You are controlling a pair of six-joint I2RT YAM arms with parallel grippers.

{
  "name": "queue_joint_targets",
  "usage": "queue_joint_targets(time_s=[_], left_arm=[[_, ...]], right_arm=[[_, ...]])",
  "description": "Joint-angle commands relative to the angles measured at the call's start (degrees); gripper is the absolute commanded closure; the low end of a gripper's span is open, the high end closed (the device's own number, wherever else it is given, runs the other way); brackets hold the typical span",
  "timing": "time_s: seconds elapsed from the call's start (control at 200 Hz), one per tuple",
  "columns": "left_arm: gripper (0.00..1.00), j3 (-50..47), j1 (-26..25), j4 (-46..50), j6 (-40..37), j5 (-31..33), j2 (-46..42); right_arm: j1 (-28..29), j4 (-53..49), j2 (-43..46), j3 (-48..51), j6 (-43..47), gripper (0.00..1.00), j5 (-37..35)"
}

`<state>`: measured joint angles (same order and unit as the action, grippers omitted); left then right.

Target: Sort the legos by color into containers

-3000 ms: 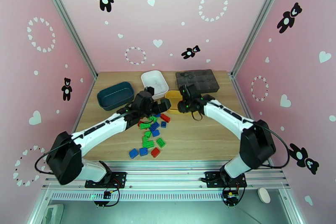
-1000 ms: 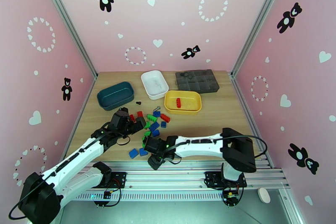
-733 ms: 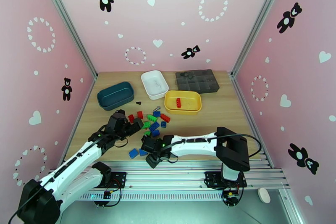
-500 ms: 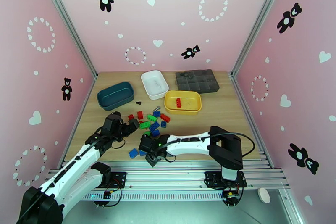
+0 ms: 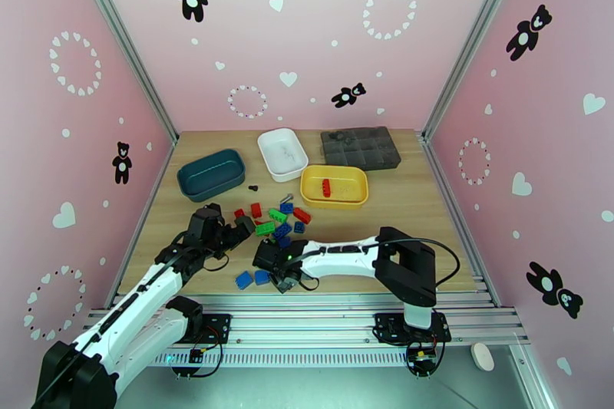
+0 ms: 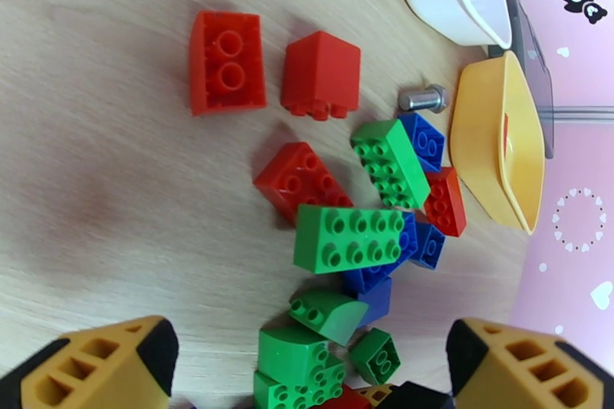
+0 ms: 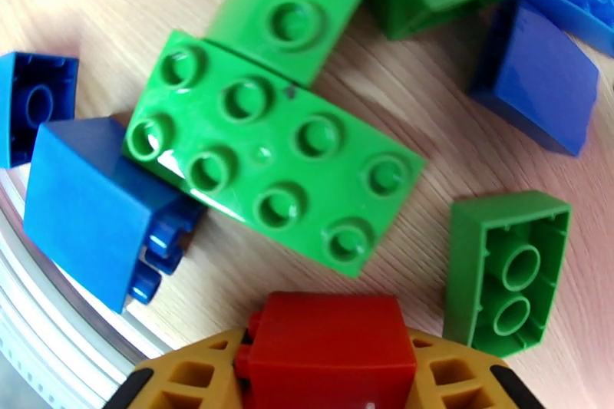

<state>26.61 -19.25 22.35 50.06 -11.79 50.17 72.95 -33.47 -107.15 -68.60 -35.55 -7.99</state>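
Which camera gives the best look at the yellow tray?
The top external view: the yellow tray shows whole there, one red lego lying inside. The left wrist view catches it edge-on at the right, its inside mostly hidden.

Legos (image 5: 265, 228) clustered loosely (red brick (image 5: 327, 187) inside yellow tray (image 5: 361, 189)); teal tray (image 5: 184, 171), white tray (image 5: 265, 150) behind.

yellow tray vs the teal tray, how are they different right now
Contents: the yellow tray holds one red lego; the teal tray looks empty from above. Place: the yellow tray sits right of centre, by the grey organizer; the teal tray sits far left. Pose: the teal tray is angled; the yellow one lies nearly square to the table edge. Both are shallow rounded trays of similar size.
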Motion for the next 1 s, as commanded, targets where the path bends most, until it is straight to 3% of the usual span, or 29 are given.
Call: queue_joint_targets(time_s=[0.0,0.23,0.435,0.736,0.996], left_arm=[[0.02,0.3,0.3,-3.5,0.0,-3.7,1.3],[0.02,3.5,-1.1,-8.4,-0.2,-7.4,5.6],[0.02,9.0,-7.3,-12.7,-0.5,-6.9,13.0],[0.02,21.3,-13.2,-17.4,-1.3,-8.6,27.6],[0.03,30.8,-16.2,-18.1,-2.3,-10.0,37.5]], right_arm=[[-1.9,-1.5,6.0,1.7,0.4,0.62,-0.3],[-10.1,-0.1,14.1,4.0,3.5,0.63,1.0],[-21.4,3.5,16.4,3.2,5.7,0.63,5.8],[-37.5,4.2,12.7,-4.3,7.4,0.64,10.3],[-44.3,2.2,6.3,-10.7,8.0,0.58,8.4]])
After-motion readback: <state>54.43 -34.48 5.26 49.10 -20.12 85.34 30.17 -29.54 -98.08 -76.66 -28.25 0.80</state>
